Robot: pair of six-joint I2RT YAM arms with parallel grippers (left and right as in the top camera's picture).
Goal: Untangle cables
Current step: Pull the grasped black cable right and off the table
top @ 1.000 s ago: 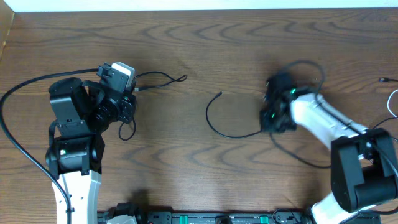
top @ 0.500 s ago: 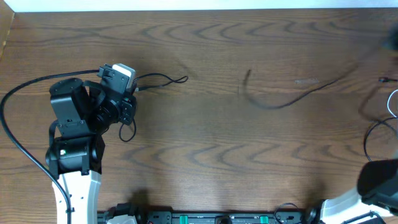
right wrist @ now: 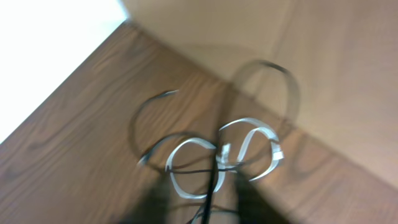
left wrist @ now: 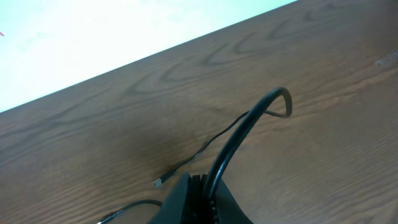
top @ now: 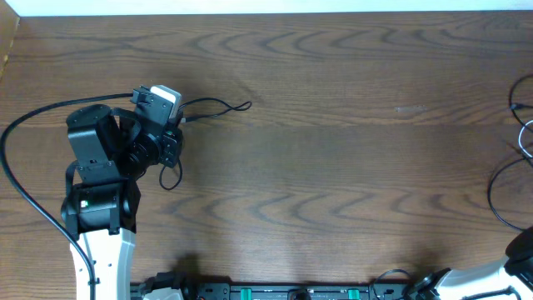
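My left gripper stays at the table's left, shut on a thin black cable that runs right to a small looped end. In the left wrist view the held black cable arches up out of the shut jaws of the left gripper, and a plug end lies beside them. The right wrist view is blurred: the right gripper has its fingers apart over coiled white cable, with a thin black cord running between them. More black cable loops at the table's right edge.
The left arm's thick black lead sweeps round the left side. Only a piece of the right arm shows, at the bottom right corner. The table's far edge meets a pale wall. A tan board stands behind the right corner.
The right arm has swept from the table's middle out to the right edge, dragging the black cable along, and its jaws have parted. The left arm has not moved.
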